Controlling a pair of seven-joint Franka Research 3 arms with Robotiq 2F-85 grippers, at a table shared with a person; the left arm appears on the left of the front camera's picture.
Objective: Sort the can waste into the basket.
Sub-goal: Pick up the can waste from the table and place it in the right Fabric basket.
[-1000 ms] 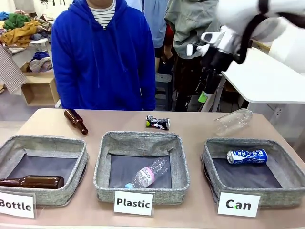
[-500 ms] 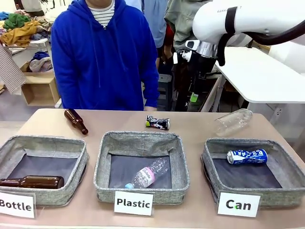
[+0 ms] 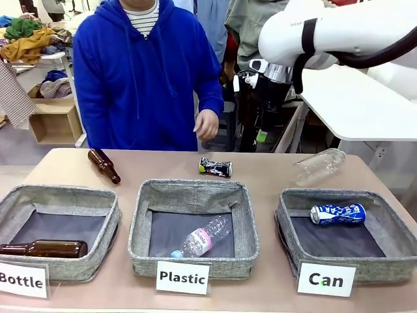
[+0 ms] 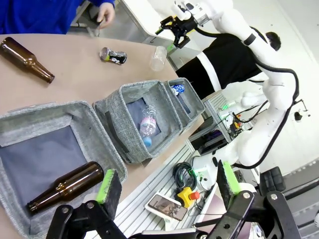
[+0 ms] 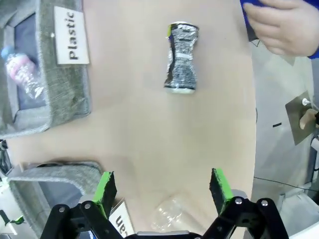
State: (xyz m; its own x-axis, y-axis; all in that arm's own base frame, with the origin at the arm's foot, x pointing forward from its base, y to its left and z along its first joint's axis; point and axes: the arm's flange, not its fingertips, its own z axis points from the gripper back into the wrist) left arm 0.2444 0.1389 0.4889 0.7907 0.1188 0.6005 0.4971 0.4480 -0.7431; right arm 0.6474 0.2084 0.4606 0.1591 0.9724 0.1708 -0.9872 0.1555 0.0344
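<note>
Two cans I logged, both lying crosswise: black can on tan table, blue can in basket; left gripper, right gripper gaped.

The basket is made of mottled grey fabric with a dark liner, and its card is printed white with black lettering. Inside the basket a blue and white can is seen. Left of the basket, a black can is tipped with silver. The counter is coloured pale tan. Farther left of the basket a brown bottle is seen. Behind the counter, a blue hoodie is worn over a white, dark-striped shirt. The right gripper is finished in black, with green pads.
</note>
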